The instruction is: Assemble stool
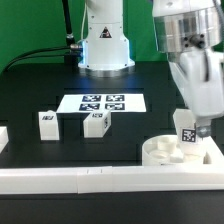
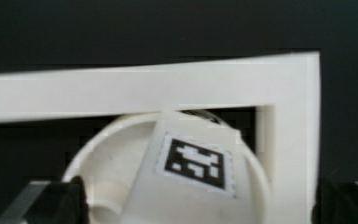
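The round white seat [image 1: 165,153] lies at the front of the exterior view's right, tucked in the corner of the white rails. A white leg block [image 1: 187,132] with a black-and-white tag stands upright in it. My gripper [image 1: 190,122] hangs straight over that block. In the wrist view the leg block [image 2: 197,160] rises from the seat [image 2: 108,165] between my dark fingers [image 2: 43,200], which stand wide apart and clear of its sides. My gripper [image 2: 197,208] is open. Two more leg blocks [image 1: 47,122] [image 1: 95,122] sit on the black table.
The marker board [image 1: 102,102] lies mid-table in front of the robot base [image 1: 105,45]. A long white rail [image 1: 90,181] runs along the front edge, with its corner [image 2: 291,100] wrapping the seat. A short white piece [image 1: 3,136] sits at the exterior view's left edge.
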`<state>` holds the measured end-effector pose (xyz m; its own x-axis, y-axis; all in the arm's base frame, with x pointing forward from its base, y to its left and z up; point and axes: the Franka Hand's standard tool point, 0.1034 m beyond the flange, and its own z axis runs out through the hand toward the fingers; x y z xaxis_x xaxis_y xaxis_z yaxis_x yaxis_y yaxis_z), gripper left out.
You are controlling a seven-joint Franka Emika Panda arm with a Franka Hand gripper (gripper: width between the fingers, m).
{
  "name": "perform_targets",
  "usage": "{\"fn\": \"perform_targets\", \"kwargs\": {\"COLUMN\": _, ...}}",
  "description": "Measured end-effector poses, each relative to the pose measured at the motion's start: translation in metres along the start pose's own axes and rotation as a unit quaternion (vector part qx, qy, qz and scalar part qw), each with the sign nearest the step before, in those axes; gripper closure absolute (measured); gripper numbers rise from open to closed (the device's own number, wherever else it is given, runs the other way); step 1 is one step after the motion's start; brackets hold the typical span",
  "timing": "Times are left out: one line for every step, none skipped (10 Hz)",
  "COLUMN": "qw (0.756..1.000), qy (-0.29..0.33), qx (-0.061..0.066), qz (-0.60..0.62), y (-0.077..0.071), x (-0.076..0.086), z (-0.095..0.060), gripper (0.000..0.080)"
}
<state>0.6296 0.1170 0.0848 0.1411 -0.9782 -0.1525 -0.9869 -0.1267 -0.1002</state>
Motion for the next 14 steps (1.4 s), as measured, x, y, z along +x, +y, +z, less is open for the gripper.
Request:
{"fn": "perform_targets", "kwargs": {"qw": 0.998, "qy": -0.004, "qx": -0.002, "qz": -0.056, "y": -0.001, "x": -0.002, "z": -0.008, "gripper": 0.0152}}
{"fn": "perform_targets", "kwargs": {"qw": 0.993, "qy": -0.004, "qx": 0.001, "qz": -0.12, "y": -0.003, "x": -0.001, "z": -0.013, "gripper": 0.0152}}
{"fn": "perform_targets", "kwargs": {"qw": 0.973, "qy": -0.002, "qx": 0.004, "qz": -0.23, "y": -0.004, "x": 0.004, "z": -0.014, "gripper": 0.0151}}
{"fn": "perform_targets", "kwargs": {"qw": 0.972, "qy": -0.002, "qx": 0.004, "qz": -0.233, "y": -0.004, "x": 0.004, "z": -0.013, "gripper": 0.0151}}
{"fn": "perform_targets", "kwargs": {"qw": 0.96, "qy": -0.001, "qx": 0.003, "qz": -0.28, "y": -0.004, "x": 0.004, "z": -0.013, "gripper": 0.0151}}
{"fn": "perform_targets", "kwargs": {"qw": 0.947, "qy": -0.002, "qx": 0.0, "qz": -0.321, "y": -0.003, "x": 0.004, "z": -0.013, "gripper": 0.0151}}
{"fn": "perform_targets", "kwargs": {"qw": 0.92, "qy": -0.007, "qx": -0.027, "qz": -0.39, "y": 0.0, "x": 0.0, "z": -0.014, "gripper": 0.0151}}
{"fn": "perform_targets", "kwargs": {"qw": 0.879, "qy": -0.011, "qx": -0.048, "qz": -0.475, "y": -0.002, "x": -0.003, "z": -0.016, "gripper": 0.0151}}
{"fn": "perform_targets", "kwargs": {"qw": 0.83, "qy": -0.023, "qx": -0.064, "qz": -0.554, "y": -0.003, "x": -0.003, "z": -0.016, "gripper": 0.0151}}
{"fn": "perform_targets", "kwargs": {"qw": 0.793, "qy": -0.041, "qx": -0.074, "qz": -0.603, "y": -0.003, "x": -0.003, "z": -0.013, "gripper": 0.0151}}
{"fn": "perform_targets", "kwargs": {"qw": 0.776, "qy": -0.041, "qx": -0.072, "qz": -0.626, "y": -0.002, "x": -0.001, "z": -0.012, "gripper": 0.0151}}
{"fn": "perform_targets", "kwargs": {"qw": 0.763, "qy": -0.025, "qx": -0.05, "qz": -0.644, "y": -0.006, "x": 0.008, "z": -0.013, "gripper": 0.0151}}
{"fn": "perform_targets", "kwargs": {"qw": 0.741, "qy": -0.024, "qx": -0.054, "qz": -0.669, "y": -0.002, "x": 0.011, "z": -0.013, "gripper": 0.0151}}
{"fn": "perform_targets", "kwargs": {"qw": 0.719, "qy": -0.025, "qx": -0.055, "qz": -0.692, "y": -0.002, "x": 0.012, "z": -0.012, "gripper": 0.0151}}
